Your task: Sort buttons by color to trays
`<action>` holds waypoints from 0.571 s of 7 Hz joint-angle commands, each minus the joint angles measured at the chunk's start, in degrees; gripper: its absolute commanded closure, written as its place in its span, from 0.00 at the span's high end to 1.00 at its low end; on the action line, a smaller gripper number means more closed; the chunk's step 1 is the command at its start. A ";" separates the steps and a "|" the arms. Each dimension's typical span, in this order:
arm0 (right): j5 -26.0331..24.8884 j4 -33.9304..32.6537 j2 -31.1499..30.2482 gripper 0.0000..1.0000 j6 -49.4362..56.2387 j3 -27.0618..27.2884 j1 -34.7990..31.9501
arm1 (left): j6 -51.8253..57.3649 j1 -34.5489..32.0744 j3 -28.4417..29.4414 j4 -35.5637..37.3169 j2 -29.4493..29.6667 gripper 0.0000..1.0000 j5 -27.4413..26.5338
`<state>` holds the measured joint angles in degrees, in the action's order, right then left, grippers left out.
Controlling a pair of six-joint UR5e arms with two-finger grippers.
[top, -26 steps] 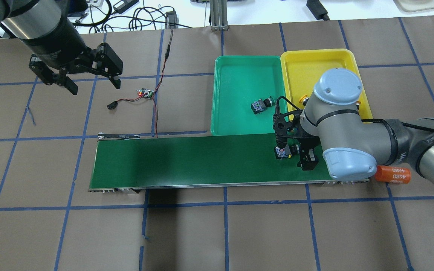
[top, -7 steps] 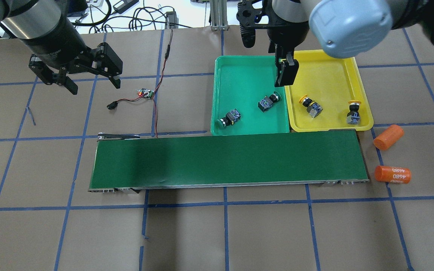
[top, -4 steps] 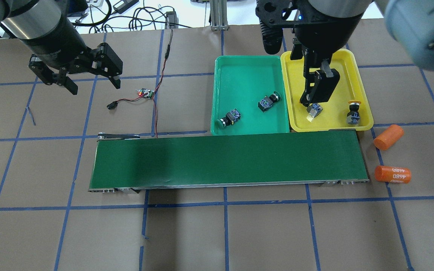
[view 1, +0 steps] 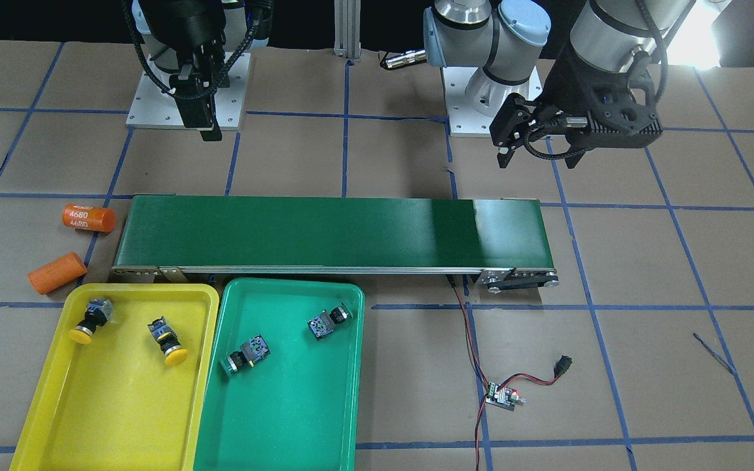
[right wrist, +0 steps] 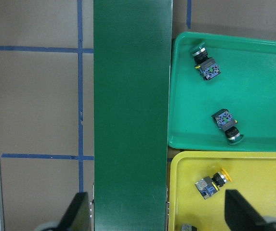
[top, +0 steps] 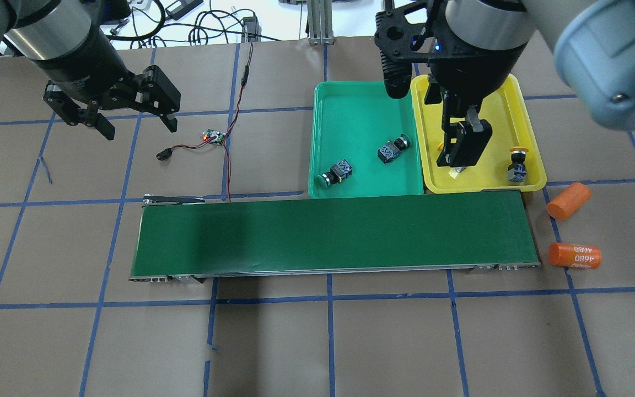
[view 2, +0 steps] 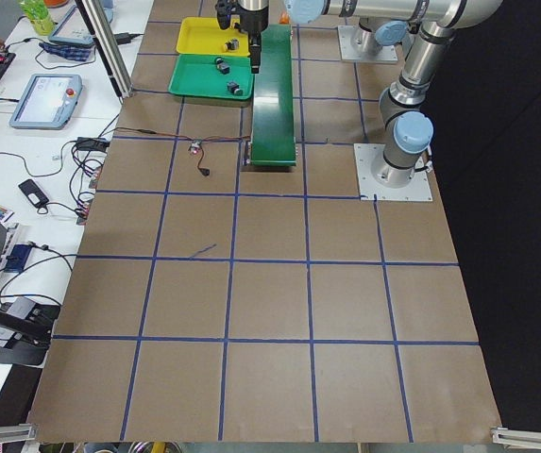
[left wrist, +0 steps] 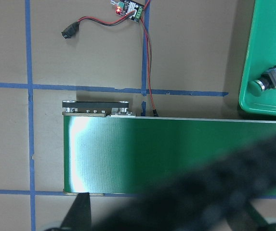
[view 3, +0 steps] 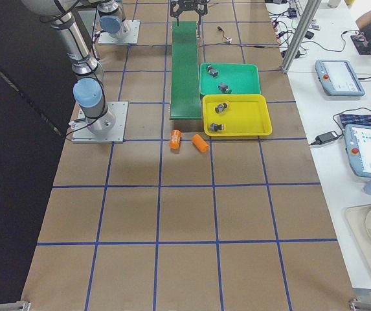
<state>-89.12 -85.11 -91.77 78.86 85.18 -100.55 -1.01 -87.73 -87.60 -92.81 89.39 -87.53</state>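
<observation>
Two green-capped buttons (top: 335, 172) (top: 392, 150) lie on their sides in the green tray (top: 350, 99). Two yellow-capped buttons lie in the yellow tray (top: 510, 105). In the overhead view the raised gripper hides most of the second one, but it shows in the front view (view 1: 167, 341). My right gripper (top: 430, 116) is open and empty, held high near the trays and the belt's right end. Its wrist view shows both trays' buttons (right wrist: 227, 126) (right wrist: 212, 184). My left gripper (top: 138, 128) is open and empty, far left of the trays.
The long dark green conveyor belt (top: 334, 234) lies in front of the trays with nothing on it. Two orange cylinders (top: 568, 200) (top: 575, 256) lie to its right. A small circuit board with red and black wires (top: 213, 136) lies behind the belt's left end.
My right gripper was at a green button on the belt's right end; that button now lies in the green tray. The gripper has risen and shifted over the trays. The left arm has not moved.
</observation>
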 commanded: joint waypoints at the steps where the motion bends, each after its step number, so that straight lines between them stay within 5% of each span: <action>1: 0.00 -0.59 1.42 1.00 -17.33 0.07 0.44 | 0.05 0.01 0.24 0.00 0.17 1.00 -0.01; 4: -0.70 -0.41 -0.16 1.00 -45.28 0.07 2.90 | 0.05 0.10 0.24 -0.09 0.17 1.00 -0.01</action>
<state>-89.42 -85.65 -91.06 45.01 85.19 -98.86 -0.97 -87.64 -87.37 -92.89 89.55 -87.54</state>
